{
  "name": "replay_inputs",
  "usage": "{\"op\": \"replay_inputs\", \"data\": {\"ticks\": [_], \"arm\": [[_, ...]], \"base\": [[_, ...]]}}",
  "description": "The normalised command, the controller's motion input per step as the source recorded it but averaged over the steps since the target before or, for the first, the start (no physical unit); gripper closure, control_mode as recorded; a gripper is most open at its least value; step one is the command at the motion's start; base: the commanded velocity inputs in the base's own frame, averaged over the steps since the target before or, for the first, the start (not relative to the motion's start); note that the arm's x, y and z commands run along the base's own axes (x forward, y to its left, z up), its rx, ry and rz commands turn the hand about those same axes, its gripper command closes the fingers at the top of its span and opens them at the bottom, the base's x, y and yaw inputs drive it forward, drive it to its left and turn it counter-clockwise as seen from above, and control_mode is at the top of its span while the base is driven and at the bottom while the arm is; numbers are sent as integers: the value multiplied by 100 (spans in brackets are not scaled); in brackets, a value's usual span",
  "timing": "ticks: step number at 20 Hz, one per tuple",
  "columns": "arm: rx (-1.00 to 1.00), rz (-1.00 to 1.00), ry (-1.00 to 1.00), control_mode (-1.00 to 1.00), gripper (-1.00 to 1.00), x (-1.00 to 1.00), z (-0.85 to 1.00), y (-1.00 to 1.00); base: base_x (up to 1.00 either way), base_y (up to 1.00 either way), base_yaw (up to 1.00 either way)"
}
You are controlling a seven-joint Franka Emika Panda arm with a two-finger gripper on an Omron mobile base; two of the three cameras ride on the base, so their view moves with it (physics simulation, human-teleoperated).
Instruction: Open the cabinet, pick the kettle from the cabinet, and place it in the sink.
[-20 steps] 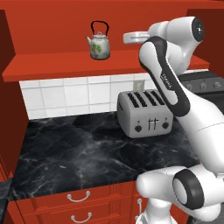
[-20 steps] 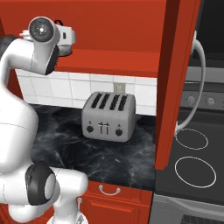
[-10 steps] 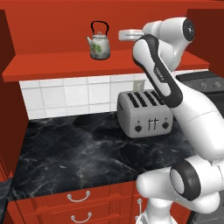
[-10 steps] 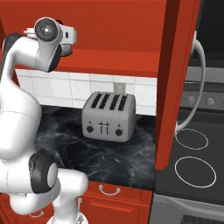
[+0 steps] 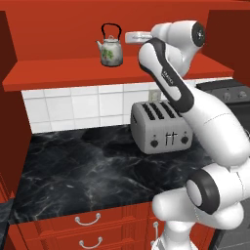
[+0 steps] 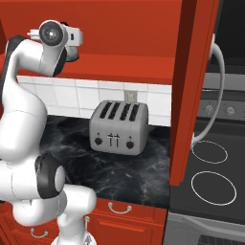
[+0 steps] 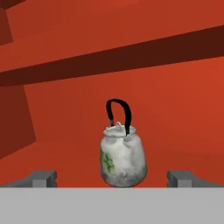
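The cabinet [image 5: 58, 73] stands open, and its right door [image 6: 191, 72] swings out over the counter's end. On its red shelf stands the kettle [image 5: 111, 49], small, white, upright, with a green mark and a black hoop handle. My gripper [image 5: 128, 36] hovers open just right of the kettle at handle height, a short gap away. In the hand view the kettle [image 7: 123, 159] sits dead ahead between the two fingertips [image 7: 42, 178], and my gripper [image 7: 113, 179] touches nothing. The sink is out of view.
A silver four-slot toaster [image 5: 161, 128] sits on the black marble counter [image 5: 83, 171] under the shelf. Red drawers [image 5: 88, 219] line the front. A stove [image 6: 210, 172] lies to the right beyond the open door. The left door [image 5: 10, 122] hangs open at the left edge.
The arm has swung the hand leftward along the shelf, bringing the open gripper closer to the kettle. The kettle has not moved.
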Motion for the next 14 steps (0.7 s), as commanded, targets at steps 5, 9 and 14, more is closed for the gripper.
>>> {"op": "replay_inputs", "data": {"ticks": [5,9,14], "arm": [[0,0,-1,-100,-100,28,0,11],[0,0,0,-100,-100,28,0,0],[0,0,1,-100,-100,29,0,0]], "base": [[0,0,0],[0,0,0],[0,0,0]]}}
